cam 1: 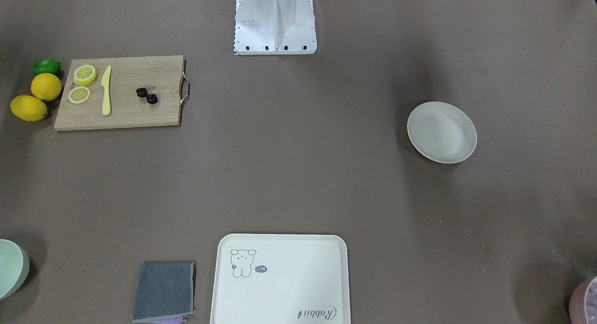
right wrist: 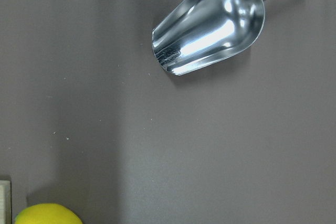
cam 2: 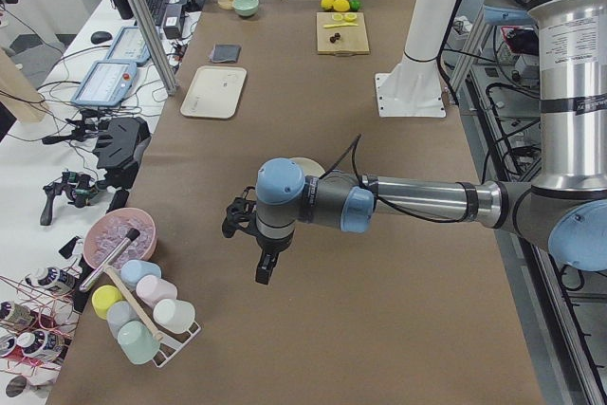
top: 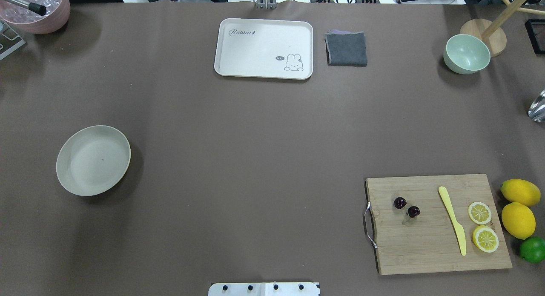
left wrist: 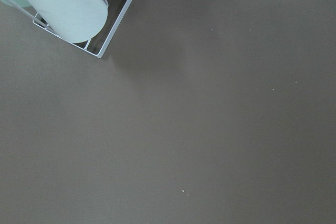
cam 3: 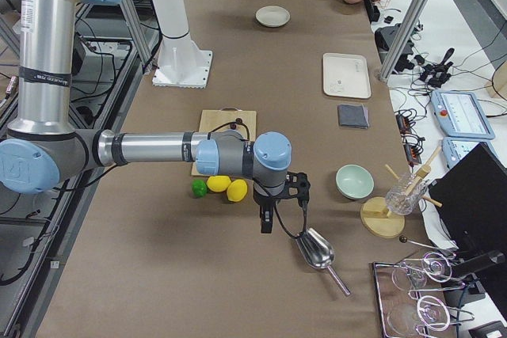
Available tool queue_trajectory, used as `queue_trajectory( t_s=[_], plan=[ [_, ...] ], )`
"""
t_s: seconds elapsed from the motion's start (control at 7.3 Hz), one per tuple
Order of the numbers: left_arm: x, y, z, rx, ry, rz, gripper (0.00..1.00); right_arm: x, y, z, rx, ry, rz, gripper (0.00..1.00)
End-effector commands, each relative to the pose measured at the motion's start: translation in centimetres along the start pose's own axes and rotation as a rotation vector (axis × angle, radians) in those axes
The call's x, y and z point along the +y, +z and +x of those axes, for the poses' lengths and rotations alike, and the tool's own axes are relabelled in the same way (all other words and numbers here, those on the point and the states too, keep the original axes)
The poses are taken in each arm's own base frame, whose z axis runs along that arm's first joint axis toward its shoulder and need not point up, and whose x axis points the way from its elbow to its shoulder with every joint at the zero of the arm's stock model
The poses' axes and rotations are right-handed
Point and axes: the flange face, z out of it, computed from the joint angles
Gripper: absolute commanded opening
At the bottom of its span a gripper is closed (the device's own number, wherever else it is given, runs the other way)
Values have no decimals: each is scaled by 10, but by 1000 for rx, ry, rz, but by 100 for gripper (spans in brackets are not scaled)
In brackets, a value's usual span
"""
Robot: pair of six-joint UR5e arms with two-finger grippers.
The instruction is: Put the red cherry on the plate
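The red cherry (cam 1: 147,95) (top: 406,207), two dark glossy balls on thin stems, lies on a wooden cutting board (cam 1: 126,114) (top: 425,249). The round off-white plate (cam 1: 441,132) (top: 93,160) (cam 3: 272,16) rests bare on the opposite side of the table. My left gripper (cam 2: 265,267) hangs over the table end past the plate, near a cup rack (cam 2: 142,315). My right gripper (cam 3: 267,219) hangs beyond the lemons, beside a metal scoop (cam 3: 317,249). Both show only in the side views, so I cannot tell whether they are open or shut.
On the board lie a yellow knife (top: 452,219) and two lemon slices (top: 480,212). Two lemons (top: 518,219) and a lime (top: 533,249) sit beside it. Along the far edge are a rabbit tray (top: 264,32), a grey cloth (top: 346,49) and a green bowl (top: 466,54).
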Motion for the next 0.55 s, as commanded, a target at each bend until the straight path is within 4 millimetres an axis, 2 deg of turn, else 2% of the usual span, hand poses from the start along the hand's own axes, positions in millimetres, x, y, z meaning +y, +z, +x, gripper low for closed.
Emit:
queue_trajectory(
  t_s=[0.0,0.14,0.41],
  plan=[
    [1,-2,1,5,2,5,98,-1,-2,-2,-1,9,5,100],
    [8,-3,1,6,0,3,98,-1,-1,-1,-1,9,3,100],
    [9,-4,3,6,0,5,98,0,-1,-1,-2,12,2,100]
  ],
)
